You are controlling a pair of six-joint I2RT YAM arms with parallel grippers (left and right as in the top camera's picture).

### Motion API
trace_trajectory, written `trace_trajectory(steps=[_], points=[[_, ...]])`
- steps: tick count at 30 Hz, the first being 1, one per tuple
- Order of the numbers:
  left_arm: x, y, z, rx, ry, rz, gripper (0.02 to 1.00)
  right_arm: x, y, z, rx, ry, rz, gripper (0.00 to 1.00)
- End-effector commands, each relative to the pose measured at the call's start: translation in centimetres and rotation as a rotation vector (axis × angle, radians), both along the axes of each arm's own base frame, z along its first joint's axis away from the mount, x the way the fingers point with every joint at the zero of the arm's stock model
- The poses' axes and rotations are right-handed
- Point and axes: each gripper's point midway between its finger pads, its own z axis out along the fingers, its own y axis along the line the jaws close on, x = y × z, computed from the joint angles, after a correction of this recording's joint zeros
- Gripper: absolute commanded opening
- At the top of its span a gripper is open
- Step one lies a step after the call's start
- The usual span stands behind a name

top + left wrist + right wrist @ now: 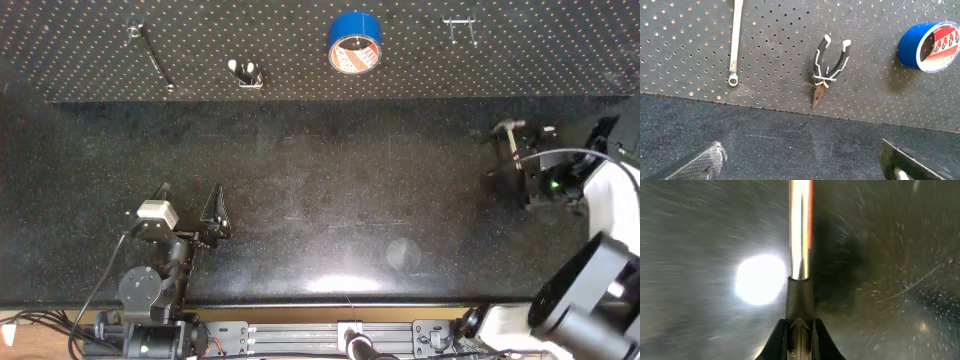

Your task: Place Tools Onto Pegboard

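**Inventory, both arms**

1. My left fingers (188, 202): spread wide and holding nothing. They are well above the near left part of the table (330, 180) and point toward the pegboard (300, 40).
2. My right fingers (800, 330): pressed onto the dark grip of a metal-shafted tool (800, 230), one finger on either side. They are at the far right of the table, near the foot of the pegboard.
3. Metal-shafted tool: held in my right fingers. Its bright shaft, with a red streak along one edge, runs straight out from them over the dark speckled table. In the top view its pale head end (512, 128) lies toward the pegboard, just short of the board's lower edge. I cannot tell whether it touches the table.
4. Wrench (735, 40): silver, hanging on the left part of the pegboard with its ring end down.
5. Pliers (827, 70): black handles edged in white, hanging nose down to the right of the wrench.
6. Tape roll (927, 45): blue, hung on the board to the right of the pliers.
7. Hook (458, 30): a bare metal double prong on the right part of the board, beyond the tape.
8. Table: black with pale flecks. A patch of glare lies beside the tool's shaft in the right wrist view.
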Motion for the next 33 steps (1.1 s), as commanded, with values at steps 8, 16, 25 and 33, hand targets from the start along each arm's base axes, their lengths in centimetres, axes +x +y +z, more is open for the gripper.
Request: trace_trajectory(steps=[8,16,25,33], points=[[0.0,-0.1,0.0,0.004,-0.002,-0.006,0.993,10.9,18.4,21.8,0.330,-0.872,0.159,0.075],[0.0,-0.1,0.0,0.004,-0.002,-0.006,0.993,10.5,14.9,19.4,0.287,-0.867,0.009,0.075],[0.0,-0.1,0.0,0.004,-0.002,-0.006,0.993,14.0,15.0,16.2,0.294,-0.858,0.023,0.075],[0.0,-0.1,0.0,0.004,-0.002,-0.006,0.993,15.0,15.4,15.0,0.276,-0.856,0.019,0.954]])
